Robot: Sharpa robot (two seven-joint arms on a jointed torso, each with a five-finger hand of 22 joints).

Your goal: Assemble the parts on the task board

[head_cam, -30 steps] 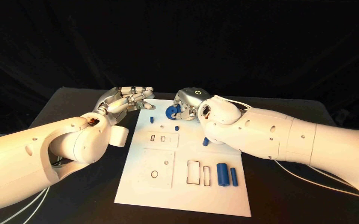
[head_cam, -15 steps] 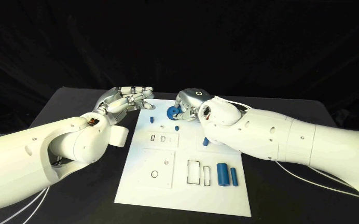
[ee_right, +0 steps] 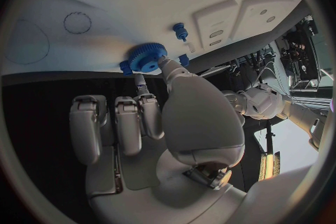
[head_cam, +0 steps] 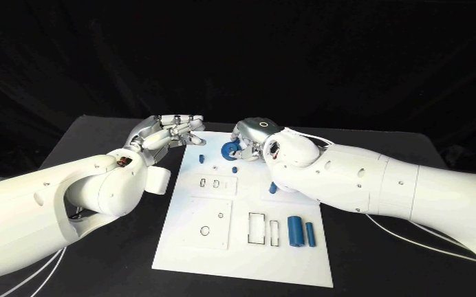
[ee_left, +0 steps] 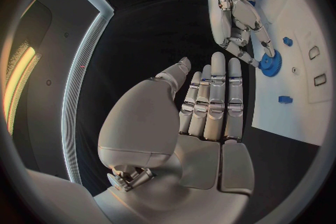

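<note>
Right hand [ee_right: 168, 123], fingers [ee_right: 148, 102] pinching blue gear [ee_right: 146, 57], white task board [ee_right: 126, 5]

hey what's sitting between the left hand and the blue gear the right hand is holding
Only bare task board and black table: the head view shows no part between the left hand and the blue gear in the right hand.

From your head view, the right hand [head_cam: 260, 139] covers the right edge of the blue gear [head_cam: 230, 150], and you cannot tell whether it sits seated on the task board [head_cam: 213, 242]. The right forearm hides part of one blue piece [head_cam: 273, 188]. Small board cutouts are too fine to identify.
</note>
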